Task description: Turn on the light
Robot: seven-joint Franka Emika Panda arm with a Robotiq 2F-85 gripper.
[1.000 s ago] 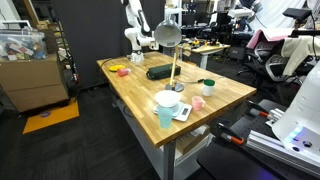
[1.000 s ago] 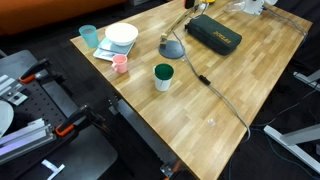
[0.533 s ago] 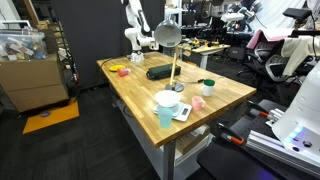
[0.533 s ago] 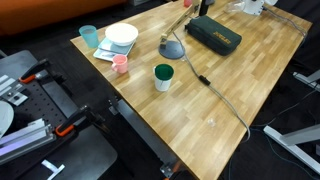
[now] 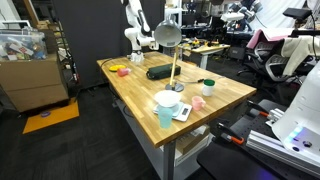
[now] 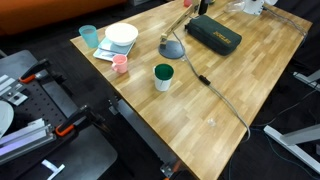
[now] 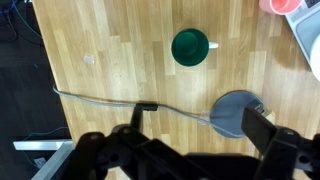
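The desk lamp (image 5: 168,35) stands near the middle of the wooden table (image 5: 130,90). Its round silver-grey head is high on a thin brass-coloured stem, above all the cups. In an exterior view the grey foot of the lamp (image 6: 172,47) is in the upper middle of the frame, and the stem goes from it to the top edge. A grey cable (image 6: 225,100) runs from the foot toward the lower right and carries a small black block (image 6: 204,78).

The green mug (image 6: 163,76) stands near the foot, below it in the frame and not touching it. The white bowl (image 6: 121,35), the teal cup (image 6: 88,36) and the pink cup (image 6: 120,64) are grouped at the upper left. A dark flat case (image 6: 213,32) lies at the upper right.

In the wrist view the gripper (image 7: 195,140) fills the bottom of the frame, dark and blurred. Its jaws stand wide apart with nothing between them. It is high above the table. A round grey part of the lamp (image 7: 238,113) shows just above the right finger, and the mug (image 7: 190,47) is in the upper middle.
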